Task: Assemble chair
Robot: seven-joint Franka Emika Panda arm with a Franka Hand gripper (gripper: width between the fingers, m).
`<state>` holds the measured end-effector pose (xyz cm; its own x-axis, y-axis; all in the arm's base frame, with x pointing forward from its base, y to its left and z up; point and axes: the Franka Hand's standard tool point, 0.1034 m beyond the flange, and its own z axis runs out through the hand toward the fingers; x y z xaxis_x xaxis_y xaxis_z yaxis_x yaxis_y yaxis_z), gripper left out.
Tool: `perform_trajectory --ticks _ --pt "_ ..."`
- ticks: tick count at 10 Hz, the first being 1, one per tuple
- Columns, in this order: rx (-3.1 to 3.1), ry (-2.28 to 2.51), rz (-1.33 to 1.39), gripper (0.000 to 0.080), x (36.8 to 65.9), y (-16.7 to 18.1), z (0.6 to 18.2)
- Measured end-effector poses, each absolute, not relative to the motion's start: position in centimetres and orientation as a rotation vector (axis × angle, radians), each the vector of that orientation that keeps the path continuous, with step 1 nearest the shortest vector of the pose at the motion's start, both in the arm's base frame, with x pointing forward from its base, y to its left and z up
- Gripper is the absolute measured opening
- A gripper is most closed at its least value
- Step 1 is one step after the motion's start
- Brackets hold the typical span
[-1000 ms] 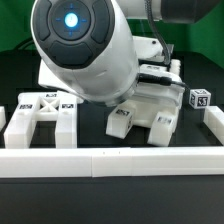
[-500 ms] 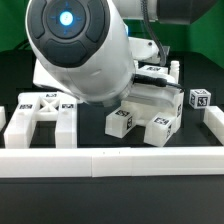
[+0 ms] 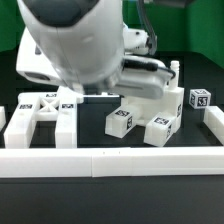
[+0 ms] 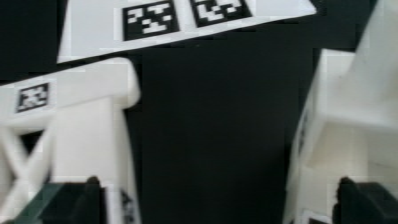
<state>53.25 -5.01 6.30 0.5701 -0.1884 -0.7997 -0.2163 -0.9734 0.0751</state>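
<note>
The chair lies in glossy white tagged parts on the black table. An X-braced frame [image 3: 42, 115] lies at the exterior view's left. A blocky assembly with short posts [image 3: 150, 108] stands in the middle, and a small tagged block [image 3: 200, 98] sits at the right. In the wrist view my gripper [image 4: 222, 205] is open, with black table and the edges of two white parts between its fingertips [image 4: 80, 205]. It hangs over the gap between a tagged frame bar [image 4: 80, 120] and another white part [image 4: 356, 120]. The arm's bulk [image 3: 75, 45] hides the jaws in the exterior view.
A long low white border rail [image 3: 110, 160] runs along the front, and another rail [image 3: 214, 125] stands at the exterior view's right. The marker board [image 4: 178, 25] with two tags lies beyond the parts in the wrist view.
The arm's bulky head has risen and shifted toward the exterior view's left, uncovering more of the middle assembly. The middle assembly has turned a little; the other white parts stay where they were.
</note>
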Motion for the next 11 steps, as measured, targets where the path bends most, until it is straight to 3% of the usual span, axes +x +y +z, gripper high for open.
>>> perform_trajectory --ticks 2,6,9,11 --pt "-2.878 0.299 1.166 0.0649 55.2 -5.7 7.6" --pt "-3.050 0.293 0.648 0.0649 57.0 -5.8 7.2" --pt "-3.089 0.031 0.239 0.0649 57.8 -8.8 7.1" --pt "-3.119 0.075 0.014 0.0649 58.1 -8.6 6.6"
